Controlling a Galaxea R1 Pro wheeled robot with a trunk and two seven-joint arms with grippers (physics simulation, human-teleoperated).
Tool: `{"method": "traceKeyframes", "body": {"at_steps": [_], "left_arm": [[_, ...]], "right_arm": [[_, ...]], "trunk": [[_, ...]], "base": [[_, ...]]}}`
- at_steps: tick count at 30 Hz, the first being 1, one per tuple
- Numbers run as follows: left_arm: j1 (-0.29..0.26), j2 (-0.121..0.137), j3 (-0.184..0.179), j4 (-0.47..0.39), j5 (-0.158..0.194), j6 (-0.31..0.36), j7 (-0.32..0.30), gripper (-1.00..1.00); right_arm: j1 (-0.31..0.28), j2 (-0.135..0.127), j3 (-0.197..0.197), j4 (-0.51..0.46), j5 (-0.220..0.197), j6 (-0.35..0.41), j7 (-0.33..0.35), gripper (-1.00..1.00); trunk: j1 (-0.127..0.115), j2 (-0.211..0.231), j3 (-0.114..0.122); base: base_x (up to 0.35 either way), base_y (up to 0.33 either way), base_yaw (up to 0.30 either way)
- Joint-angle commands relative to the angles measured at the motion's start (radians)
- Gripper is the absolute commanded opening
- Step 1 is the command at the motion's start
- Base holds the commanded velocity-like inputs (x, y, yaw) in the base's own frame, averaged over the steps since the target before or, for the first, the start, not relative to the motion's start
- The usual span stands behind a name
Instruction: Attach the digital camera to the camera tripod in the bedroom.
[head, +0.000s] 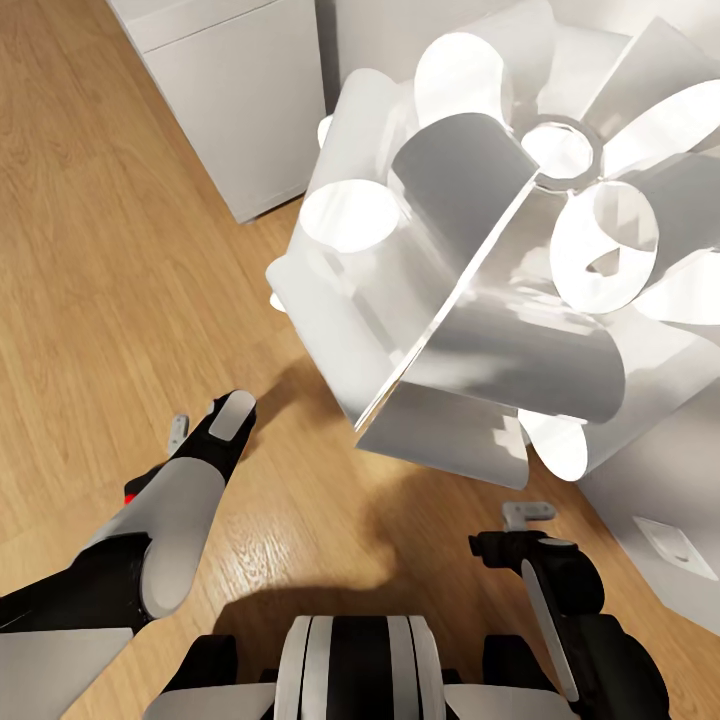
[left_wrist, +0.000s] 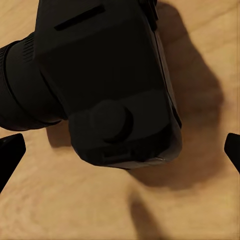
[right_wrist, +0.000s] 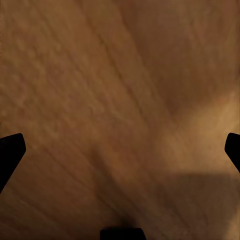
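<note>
The digital camera (left_wrist: 110, 85), black and boxy with its lens barrel to one side, looms large in the left wrist view over the light wooden floor (left_wrist: 100, 210) and throws a shadow on it. My left gripper (left_wrist: 120, 155) is open: its two black fingertips (left_wrist: 10, 150) sit far apart at the picture's edges and neither touches the camera. In the head view a red spot (head: 130, 492) peeks out beside my left forearm (head: 190, 480). My right gripper (right_wrist: 120, 155) hangs open over bare floor. The camera tripod is out of view.
A white petal floor lamp (head: 500, 250) stands very close ahead and to the right, over my right arm (head: 560, 580). A white cabinet (head: 230, 90) is at the back left, and white furniture (head: 670, 520) is at the right edge. Wooden floor (head: 120, 300) stretches to the left.
</note>
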Motion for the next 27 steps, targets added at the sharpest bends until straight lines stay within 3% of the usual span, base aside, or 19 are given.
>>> {"method": "traceKeyframes", "body": {"at_steps": [1, 27], "left_arm": [[0.0, -0.001, 0.004, -0.001, 0.001, -0.004, -0.001, 1.0], [0.001, 0.005, 0.006, 0.002, 0.001, -0.004, -0.027, 1.0]], "right_arm": [[0.0, 0.0, 0.001, -0.001, 0.005, 0.005, 0.001, 1.0], [0.0, 0.0, 0.002, -0.001, 0.005, 0.005, 0.001, 1.0]], "trunk": [[0.0, 0.0, 0.0], [0.0, 0.0, 0.0]], "base": [[0.0, 0.0, 0.0], [0.0, 0.0, 0.0]]}}
